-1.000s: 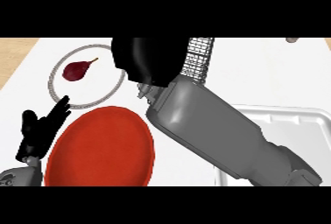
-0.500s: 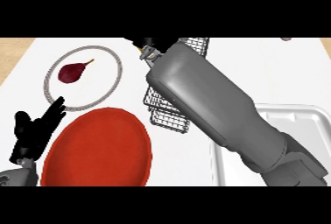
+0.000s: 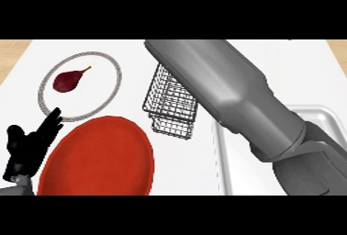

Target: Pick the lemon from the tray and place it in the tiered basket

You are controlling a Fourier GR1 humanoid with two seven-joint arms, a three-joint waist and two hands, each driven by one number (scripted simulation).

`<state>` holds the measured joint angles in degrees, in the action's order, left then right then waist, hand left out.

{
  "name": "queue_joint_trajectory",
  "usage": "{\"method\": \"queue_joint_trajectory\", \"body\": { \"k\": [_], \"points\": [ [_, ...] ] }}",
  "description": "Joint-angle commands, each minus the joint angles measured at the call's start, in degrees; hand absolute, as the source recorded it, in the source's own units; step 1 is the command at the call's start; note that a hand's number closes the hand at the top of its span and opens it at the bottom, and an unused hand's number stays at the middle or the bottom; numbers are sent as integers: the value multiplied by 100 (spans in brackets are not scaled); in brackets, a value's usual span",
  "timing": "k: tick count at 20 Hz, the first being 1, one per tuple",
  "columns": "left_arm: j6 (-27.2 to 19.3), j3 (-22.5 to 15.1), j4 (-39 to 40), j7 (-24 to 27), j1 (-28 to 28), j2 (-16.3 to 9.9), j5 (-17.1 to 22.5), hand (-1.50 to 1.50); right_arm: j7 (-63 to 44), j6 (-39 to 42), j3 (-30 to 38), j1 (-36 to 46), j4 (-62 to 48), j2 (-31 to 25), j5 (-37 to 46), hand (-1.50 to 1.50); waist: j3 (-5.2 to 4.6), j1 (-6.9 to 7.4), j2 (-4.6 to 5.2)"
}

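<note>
The placing step is judged under way over the tiered basket [image 3: 170, 106]; right fingers cannot be told; left hand [image 3: 28, 147] rests open; release above a tier is required next.

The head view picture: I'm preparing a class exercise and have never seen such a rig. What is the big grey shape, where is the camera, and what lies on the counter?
The camera sits at the robot's head, looking steeply down. The grey shape is the robot's right forearm, reaching across the white counter; its hand is out of view. The black left hand rests open at the lower left. On the counter: a red tray, a wire tiered basket, a plate with a dark red fruit, and a white tray. No lemon shows.
</note>
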<state>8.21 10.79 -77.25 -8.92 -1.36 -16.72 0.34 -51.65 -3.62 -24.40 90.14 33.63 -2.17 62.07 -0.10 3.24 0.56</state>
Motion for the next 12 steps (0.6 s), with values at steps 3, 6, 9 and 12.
{"method": "queue_joint_trajectory", "body": {
  "k": [3,6,9,12],
  "points": [
    [-53,19,179,329,133,83,-90,0,666,268,243,677,-916,39,47,150,-3,-80,10],
    [-282,-77,32,29,61,268,-170,0,863,470,290,736,-1125,115,57,150,1,-134,-4],
    [61,18,-194,33,338,22,-9,0,1231,692,342,820,-1496,-62,75,150,0,-76,5],
    [-391,-171,-324,-169,76,326,-263,0,656,539,699,584,-1649,210,-190,150,2,-94,14]
  ]
}}
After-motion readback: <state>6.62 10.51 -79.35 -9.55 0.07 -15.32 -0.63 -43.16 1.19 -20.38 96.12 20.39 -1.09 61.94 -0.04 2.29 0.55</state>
